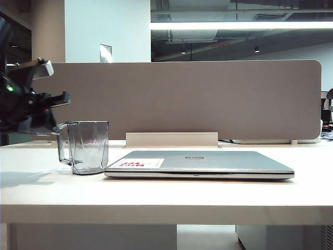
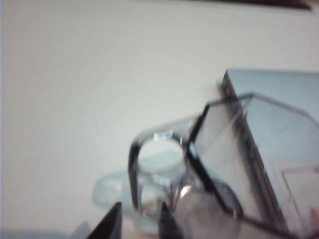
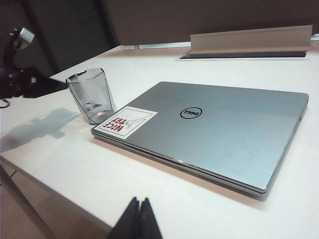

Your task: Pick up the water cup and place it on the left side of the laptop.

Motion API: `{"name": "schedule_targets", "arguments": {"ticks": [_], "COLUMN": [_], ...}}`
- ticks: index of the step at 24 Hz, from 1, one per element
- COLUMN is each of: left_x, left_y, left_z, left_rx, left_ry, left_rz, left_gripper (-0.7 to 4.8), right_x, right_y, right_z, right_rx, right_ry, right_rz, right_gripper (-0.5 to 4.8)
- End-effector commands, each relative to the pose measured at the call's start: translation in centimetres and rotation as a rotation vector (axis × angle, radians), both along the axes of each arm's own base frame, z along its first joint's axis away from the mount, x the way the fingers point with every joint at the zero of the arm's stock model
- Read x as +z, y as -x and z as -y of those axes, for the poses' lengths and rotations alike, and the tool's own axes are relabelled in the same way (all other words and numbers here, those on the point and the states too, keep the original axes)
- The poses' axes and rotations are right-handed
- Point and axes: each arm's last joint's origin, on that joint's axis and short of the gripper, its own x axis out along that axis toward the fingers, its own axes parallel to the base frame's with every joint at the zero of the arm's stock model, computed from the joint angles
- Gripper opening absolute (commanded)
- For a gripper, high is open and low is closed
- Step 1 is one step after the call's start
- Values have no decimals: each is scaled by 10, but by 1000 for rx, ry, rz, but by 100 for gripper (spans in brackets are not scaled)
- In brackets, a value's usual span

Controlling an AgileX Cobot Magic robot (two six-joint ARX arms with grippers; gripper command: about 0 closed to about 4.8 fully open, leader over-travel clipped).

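Closest to the lens, the right gripper (image 3: 140, 219) hung with its fingertips pressed together, well short of the laptop (image 1: 200, 163). On the table (image 1: 166, 200), the cup (image 1: 88, 147) stood upright just left of the laptop. Beside its handle, the left gripper (image 2: 140, 223) was spread, holding nothing.

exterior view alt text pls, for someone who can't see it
A smoky transparent water cup stands upright on a white table, just left of a closed silver laptop. The left gripper sits by the cup's handle at the frame's left edge, jaws partly open. A beige divider panel stands behind.
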Motion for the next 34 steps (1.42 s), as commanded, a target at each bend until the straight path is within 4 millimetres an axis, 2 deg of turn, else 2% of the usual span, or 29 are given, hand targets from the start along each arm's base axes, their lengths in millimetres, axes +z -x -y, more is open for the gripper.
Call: {"name": "schedule_targets", "arguments": {"ticks": [1, 3, 8, 11, 15, 21, 26, 28, 34], "left_x": [9, 23, 56, 68, 79, 76, 61, 58, 57], "left_y": [15, 26, 55, 69, 91, 127, 159, 166, 174], "left_z": [-2, -3, 8, 17, 19, 7, -4, -7, -10], "left_rx": [-6, -10, -33, -60, -103, -101, -92, -91, -87], "left_ry": [-19, -18, -53, -61, -67, -47, -11, -3, 3], "left_rz": [-86, -75, 1, 32, 33, 109, 170, 197, 210], "left_gripper": [89, 88, 78, 52, 52, 47, 43, 16, 16], "right_x": [-1, -3, -9, -10, -9, -10, -10, -10, -10], "right_y": [-1, -2, -4, -4, -4, -4, -4, -4, -4], "right_z": [1, 4, 13, 16, 18, 18, 18, 18, 18], "right_rx": [-51, -149, -463, -541, -609, -601, -601, -601, -601], "right_ry": [8, 26, 207, 258, 282, 267, 267, 267, 267], "right_rz": [0, -16, -27, -25, -24, -29, -29, -29, -29], "right_gripper": [-5, -5, -5, -5, -5, -5, -5, -5, -5]}}
